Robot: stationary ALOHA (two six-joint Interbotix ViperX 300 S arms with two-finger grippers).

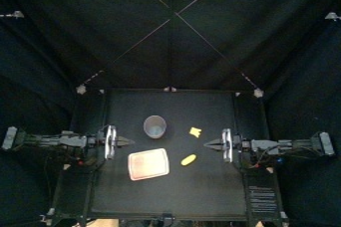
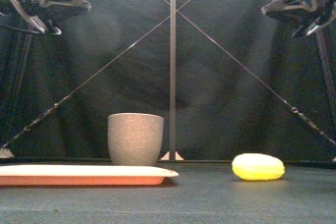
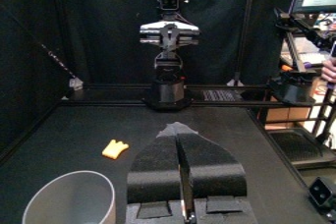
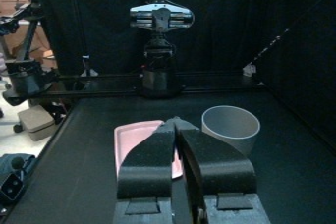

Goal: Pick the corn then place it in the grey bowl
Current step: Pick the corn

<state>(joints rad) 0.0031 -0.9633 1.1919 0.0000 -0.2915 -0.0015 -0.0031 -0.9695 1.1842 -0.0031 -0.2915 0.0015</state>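
Note:
A tall grey speckled cup (image 1: 156, 126) (image 2: 136, 138) stands at the middle back of the table. Two yellow toys lie right of it. The oval one (image 1: 189, 158) (image 2: 257, 166), which looks like the corn, is nearer the front. The small jagged one (image 1: 194, 131) (image 3: 116, 149) lies farther back. My left gripper (image 1: 118, 143) (image 3: 180, 133) hangs shut at the left side, holding nothing, with the cup (image 3: 73, 196) close beside it. My right gripper (image 1: 224, 143) (image 4: 178, 124) hangs shut at the right side, also holding nothing. Both are raised clear of the toys.
A flat pink tray (image 1: 147, 163) (image 2: 85, 175) (image 4: 137, 140) lies front left of the cup, with nothing on it. The cup (image 4: 230, 122) also shows past the right jaws. Black curtains close off the back and both sides.

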